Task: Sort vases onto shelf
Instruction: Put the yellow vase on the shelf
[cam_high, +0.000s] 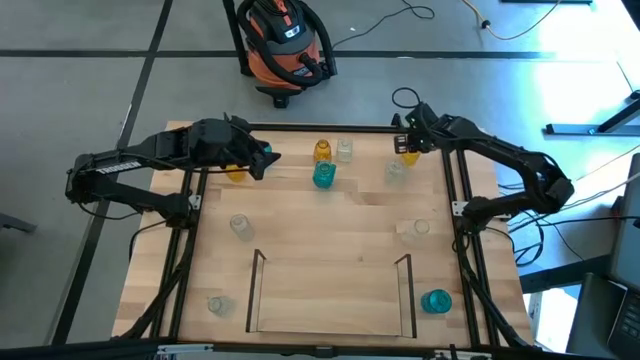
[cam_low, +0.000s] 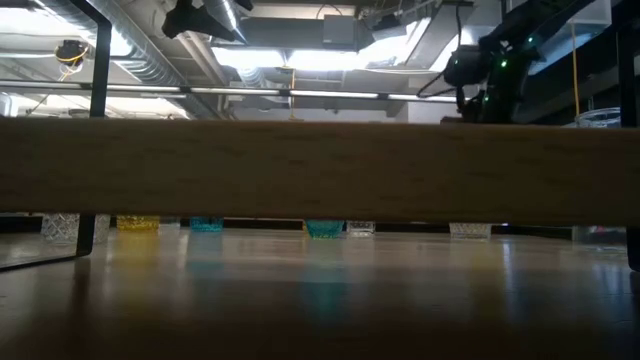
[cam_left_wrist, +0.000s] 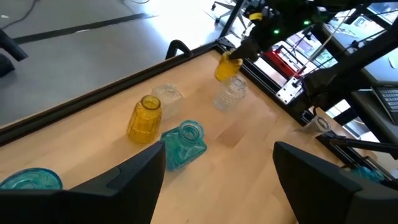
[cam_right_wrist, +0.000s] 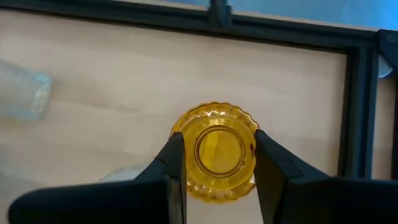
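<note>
Table (cam_high: 330, 225): light wood, matt, visible grain. Shelf (cam_high: 330, 295) near the table's front edge: same pale wood, thin dark metal rail. Amber vase (cam_right_wrist: 216, 151): ribbed translucent glass, glossy, between matt black plastic-looking fingers (cam_right_wrist: 173, 165). Teal vase (cam_left_wrist: 185, 144): faceted glossy glass. Clear vase (cam_left_wrist: 231, 93): ridged glass. Table frame (cam_right_wrist: 186, 18): dark matt metal.

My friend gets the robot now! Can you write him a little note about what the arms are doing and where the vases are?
Right gripper: shut on an amber vase at the table's far right corner.
Left gripper: open, empty, over the far left.
Shelf: no vases inside yet.
Near the far edge: a second amber vase and a teal vase. Another teal vase sits right of the shelf.
Left to do: everything.
</note>
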